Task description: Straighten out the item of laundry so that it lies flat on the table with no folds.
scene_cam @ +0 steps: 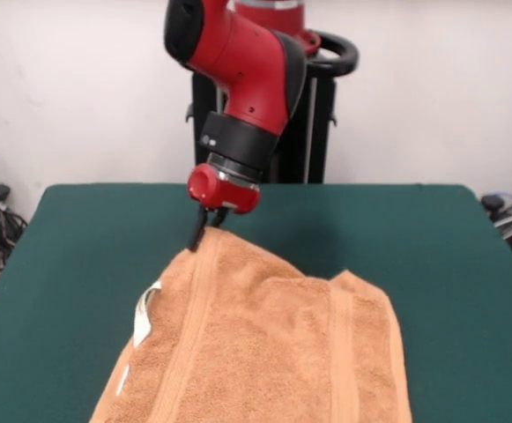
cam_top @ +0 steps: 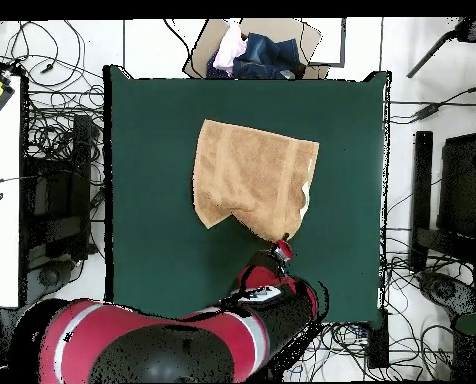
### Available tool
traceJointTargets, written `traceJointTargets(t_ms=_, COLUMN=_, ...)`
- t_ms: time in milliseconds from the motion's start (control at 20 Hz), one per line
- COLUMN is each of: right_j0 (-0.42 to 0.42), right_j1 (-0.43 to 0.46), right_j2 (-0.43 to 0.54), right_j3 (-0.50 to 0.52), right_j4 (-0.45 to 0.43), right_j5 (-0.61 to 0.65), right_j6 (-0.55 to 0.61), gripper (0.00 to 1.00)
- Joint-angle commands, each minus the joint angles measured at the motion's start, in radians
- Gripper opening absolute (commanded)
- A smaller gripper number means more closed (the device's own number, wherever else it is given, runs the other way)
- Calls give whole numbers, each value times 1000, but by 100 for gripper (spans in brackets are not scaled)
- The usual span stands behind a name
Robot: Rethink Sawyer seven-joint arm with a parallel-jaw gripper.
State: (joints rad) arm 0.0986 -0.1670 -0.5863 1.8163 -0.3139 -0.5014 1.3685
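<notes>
Towel [scene_cam: 264, 352] spread low-centre in the front view on the green table [scene_cam: 449, 264], one edge doubled over; gripper [scene_cam: 203, 231] at its upper corner, clenched on it; risk: weak pinch slipping, fold dragged tighter.

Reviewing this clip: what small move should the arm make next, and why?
Probably drag the corner outward, away from the rest of the cloth. The gripper sits at the towel's corner nearest the robot, and ridges and a curled tagged edge show it isn't flat on the table.
</notes>
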Motion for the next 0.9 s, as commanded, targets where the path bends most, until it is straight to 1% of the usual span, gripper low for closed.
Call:
traceJointTargets(t_ms=50, right_j0=90, right_j1=203, right_j2=-162, right_j3=-114, right_j4=46, right_j5=89, right_j6=-32, gripper=0)
traceJointTargets(t_ms=100, right_j0=102, right_j1=228, right_j2=-191, right_j3=-118, right_j4=39, right_j5=98, right_j6=-41, gripper=0)
traceJointTargets(t_ms=250, right_j0=112, right_j1=252, right_j2=-236, right_j3=-126, right_j4=12, right_j5=115, right_j6=-36, gripper=0)
traceJointTargets(t_ms=450, right_j0=160, right_j1=314, right_j2=-316, right_j3=-153, right_j4=-17, right_j5=185, right_j6=-51, gripper=0)
traceJointTargets(t_ms=700, right_j0=203, right_j1=327, right_j2=-362, right_j3=-169, right_j4=-57, right_j5=246, right_j6=-25, gripper=0)
traceJointTargets(t_ms=900, right_j0=233, right_j1=359, right_j2=-398, right_j3=-179, right_j4=-63, right_j5=283, right_j6=8, gripper=0)
